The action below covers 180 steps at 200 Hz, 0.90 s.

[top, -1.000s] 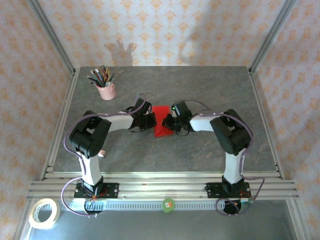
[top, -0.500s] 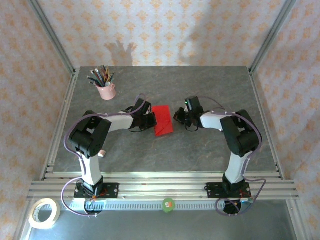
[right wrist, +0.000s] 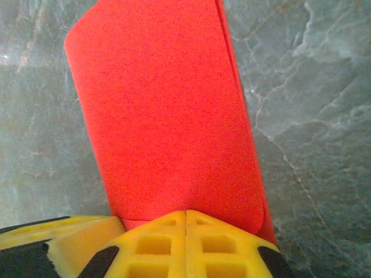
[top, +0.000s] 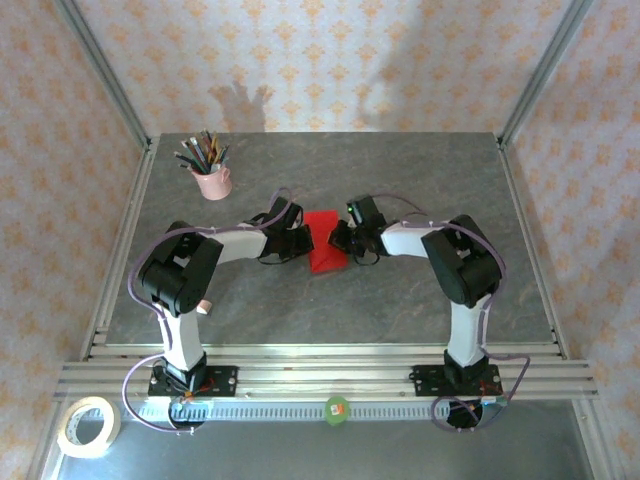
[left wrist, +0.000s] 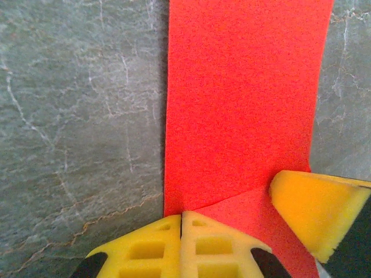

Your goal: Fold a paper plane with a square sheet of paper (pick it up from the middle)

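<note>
- Cream-coloured tape roll is lying at the far left, off the bench, beside the front rail.
- Pink cup is standing upright near the far left corner of the grey stone-patterned bench, holding a bunch of pencils and sitting well apart from everything else.
- Left gripper is reaching in low over the middle of the bench, its tip touching the left edge of the red paper.
- In its own wrist view the left gripper is showing its two yellow pads pressed tight together, with the paper's near edge running under them; I cannot tell whether any paper is pinched in the seam.
- The red paper is lying flat on the middle of the bench between the two grippers, folded into a layered rectangle, with a slanted crease showing near the left gripper's pads.
- Right gripper is meeting the paper's right edge, facing the left gripper across it.
- In the right wrist view the right gripper is also holding its pads closed against each other at the paper's edge.
- There the red paper is showing one rounded, rolled-over side and a doubled layer along the other.
</note>
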{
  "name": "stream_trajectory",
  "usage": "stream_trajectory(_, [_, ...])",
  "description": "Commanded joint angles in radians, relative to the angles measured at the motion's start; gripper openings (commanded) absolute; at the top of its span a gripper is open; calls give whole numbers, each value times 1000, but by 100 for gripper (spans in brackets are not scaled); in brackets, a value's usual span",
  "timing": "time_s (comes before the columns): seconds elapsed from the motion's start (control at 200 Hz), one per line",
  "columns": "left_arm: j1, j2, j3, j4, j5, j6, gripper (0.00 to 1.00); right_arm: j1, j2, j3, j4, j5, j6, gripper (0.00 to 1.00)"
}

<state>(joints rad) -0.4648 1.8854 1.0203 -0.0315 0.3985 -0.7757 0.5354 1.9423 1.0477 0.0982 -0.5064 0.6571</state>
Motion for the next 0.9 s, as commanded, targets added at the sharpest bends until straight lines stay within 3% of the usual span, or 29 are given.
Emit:
stream_trajectory(0.0, [5, 80, -41, -109, -105, 18, 0, -41, 3, -9, -54, 106, 16, 1])
stream_trajectory(0.3, [5, 96, -19, -98, -94, 31, 0, -130, -83, -40, -76, 190, 19, 2])
stream_trajectory(0.611, [6, 115, 75, -101, -34, 94, 0, -59, -94, 0, -8, -30, -25, 3])
stream_trajectory(0.896, [6, 118, 70, -90, -9, 96, 0, -11, -4, 44, -15, -118, -24, 2])
